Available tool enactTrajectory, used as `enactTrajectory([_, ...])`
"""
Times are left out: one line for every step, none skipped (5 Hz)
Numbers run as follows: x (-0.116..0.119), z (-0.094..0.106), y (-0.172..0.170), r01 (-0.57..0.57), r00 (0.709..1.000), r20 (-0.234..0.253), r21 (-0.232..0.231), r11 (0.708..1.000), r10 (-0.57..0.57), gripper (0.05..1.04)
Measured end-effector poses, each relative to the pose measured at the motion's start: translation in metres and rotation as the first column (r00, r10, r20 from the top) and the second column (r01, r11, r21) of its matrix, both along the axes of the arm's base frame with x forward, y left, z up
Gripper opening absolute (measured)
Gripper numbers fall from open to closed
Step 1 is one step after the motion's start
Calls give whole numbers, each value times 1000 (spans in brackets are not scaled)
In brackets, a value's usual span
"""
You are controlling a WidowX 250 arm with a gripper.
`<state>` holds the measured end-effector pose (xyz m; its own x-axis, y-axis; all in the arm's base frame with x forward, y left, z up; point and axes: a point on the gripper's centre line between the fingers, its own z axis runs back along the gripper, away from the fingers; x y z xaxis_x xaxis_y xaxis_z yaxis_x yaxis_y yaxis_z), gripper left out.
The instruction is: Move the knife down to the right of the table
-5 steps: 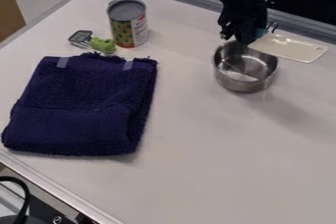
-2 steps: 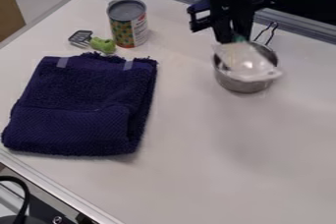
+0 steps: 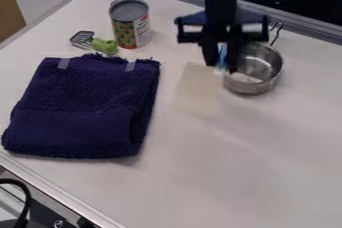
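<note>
From where I stand, the towel [image 3: 83, 107] lies folded at the left of the table [image 3: 220, 172], with the turner [image 3: 83, 38] and its green end just beyond it, close by the can [image 3: 131, 24]. None of these looks to have any part in the job.

Next comes the knife [image 3: 198, 91], its pale, broad blade between the towel and the pot, slanting down and a little left from the gripper [image 3: 222, 64]. The gripper has its fingers drawn in on the blue-green handle, so I'd say it has hold of the knife. The blade looks to be up off the table, though I can't tell how high. The pot [image 3: 255, 78] sits just to the right, partly behind the gripper, with its own handle sticking up at the back.

I take this to be the carrying step: the knife is picked up but not yet delivered. Further left, beside the towel, is where it has to end up. So the next move wants a swing that way, away from the pot so the blade doesn't knock its rim, then an easy lowering until the knife rests flat, and only then a release.
</note>
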<state>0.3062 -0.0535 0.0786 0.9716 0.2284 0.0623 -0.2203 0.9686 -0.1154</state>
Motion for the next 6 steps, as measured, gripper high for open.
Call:
enactTrajectory([-9, -3, -8, 234, 970, 58, 61, 970, -237, 237])
enactTrajectory([-6, -5, -12, 462, 881, 37, 138, 876, -471, 237])
enactTrajectory([2, -6, -9, 575, 806, 35, 191, 795, -591, 237])
enactTrajectory([5, -13, -7, 648, 758, -52, 177, 741, -650, 237])
enactTrajectory([2, -24, -13, 695, 719, -83, 113, 710, -690, 237])
enactTrajectory([1, -27, -20, 682, 731, -74, 123, 721, -678, 237])
